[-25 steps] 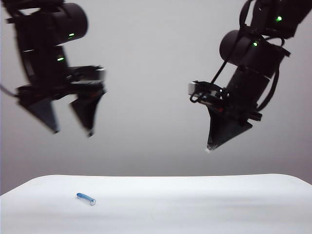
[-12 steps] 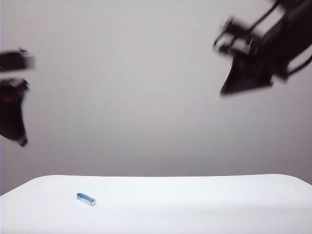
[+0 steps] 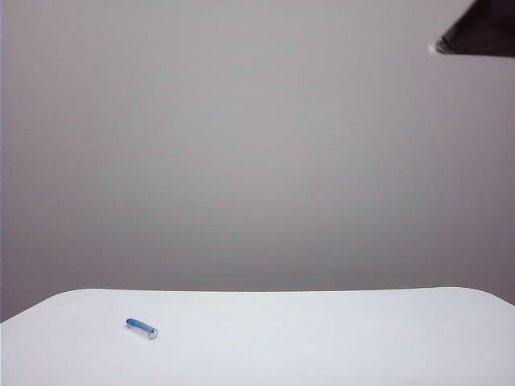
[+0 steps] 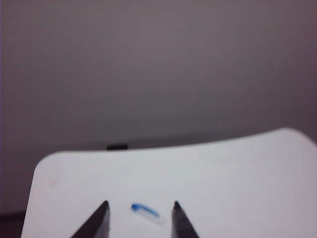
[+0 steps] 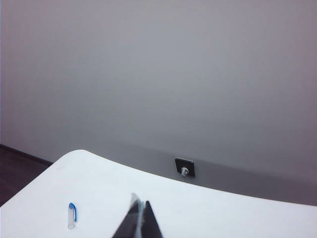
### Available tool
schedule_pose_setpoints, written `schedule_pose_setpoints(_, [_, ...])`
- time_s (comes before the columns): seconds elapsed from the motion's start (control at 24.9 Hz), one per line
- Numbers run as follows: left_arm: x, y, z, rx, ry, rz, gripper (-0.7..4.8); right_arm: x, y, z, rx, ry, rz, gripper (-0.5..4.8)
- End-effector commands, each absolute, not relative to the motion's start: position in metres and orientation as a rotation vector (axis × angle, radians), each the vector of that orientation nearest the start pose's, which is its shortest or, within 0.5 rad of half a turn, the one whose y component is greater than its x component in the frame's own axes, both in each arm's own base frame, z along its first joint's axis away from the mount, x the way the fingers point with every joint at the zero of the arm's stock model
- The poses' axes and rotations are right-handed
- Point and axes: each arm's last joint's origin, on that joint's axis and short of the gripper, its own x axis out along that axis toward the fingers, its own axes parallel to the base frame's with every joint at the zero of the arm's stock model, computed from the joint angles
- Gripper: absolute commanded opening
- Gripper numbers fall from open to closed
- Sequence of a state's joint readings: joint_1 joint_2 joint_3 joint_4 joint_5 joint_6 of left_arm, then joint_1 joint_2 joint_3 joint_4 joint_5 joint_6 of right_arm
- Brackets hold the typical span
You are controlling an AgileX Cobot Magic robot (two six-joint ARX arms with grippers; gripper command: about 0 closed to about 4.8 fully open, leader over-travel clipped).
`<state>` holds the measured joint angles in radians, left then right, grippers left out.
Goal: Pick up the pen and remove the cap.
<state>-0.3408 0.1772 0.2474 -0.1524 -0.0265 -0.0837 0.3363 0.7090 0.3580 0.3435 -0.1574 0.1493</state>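
Observation:
The cap [image 3: 142, 328], a short clear tube with a blue clip, lies alone on the white table [image 3: 322, 338] near its left front. It also shows in the left wrist view as the cap [image 4: 147, 212] and in the right wrist view as the cap [image 5: 72, 215]. My left gripper [image 4: 140, 203] hangs high above the table, open and empty, out of the exterior view. My right gripper [image 5: 141, 204] is shut, with nothing between its fingers. Only the tip of the right gripper [image 3: 441, 47] shows in the exterior view's top right corner.
A plain grey wall stands behind the table. A small dark wall plate [image 5: 184, 167] sits low on it just past the table's far edge, and shows as a dark plate [image 4: 117, 146] from the left wrist too.
Both arms have swung up and outward. The left one has gone off the left side of the exterior view, the right one into the top right corner. The cap has not moved.

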Motion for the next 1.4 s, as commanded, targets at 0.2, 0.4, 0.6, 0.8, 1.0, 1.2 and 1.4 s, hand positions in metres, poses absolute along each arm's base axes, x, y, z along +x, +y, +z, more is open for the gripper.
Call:
schedule_pose_setpoints(0.2, [0.086, -0.029, 0.187, -0.142, 0.044, -0.319, 1.42, 0.139, 0.053, 0.221, 0.202, -0.053, 0.457, -0.05])
schedule_pose_setpoints(0.4, [0.092, -0.032, 0.158, -0.123, 0.091, -0.333, 1.41, 0.136, 0.05, 0.208, 0.194, -0.047, 0.412, -0.05])
schedule_pose_setpoints(0.6, [0.093, -0.029, 0.156, -0.049, 0.101, -0.302, 1.2, 0.136, 0.047, 0.197, 0.169, -0.034, 0.331, -0.05])
schedule_pose_setpoints(0.8, [0.096, -0.015, 0.156, -0.069, 0.106, -0.242, 1.19, 0.137, 0.041, 0.179, 0.17, -0.04, 0.294, -0.05])
schedule_pose_setpoints(1.0, [0.097, -0.003, 0.156, -0.099, 0.1, -0.136, 1.19, 0.136, 0.037, 0.17, 0.209, -0.031, 0.274, -0.05])
schedule_pose_setpoints(1.2, [0.097, 0.0, 0.156, -0.126, 0.102, -0.135, 1.2, 0.129, 0.038, 0.19, 0.236, -0.219, 0.343, -0.05])
schedule_pose_setpoints(1.4, [0.097, 0.0, 0.154, -0.151, 0.123, -0.142, 1.2, 0.108, 0.033, 0.197, 0.211, -0.27, 0.231, -0.05])
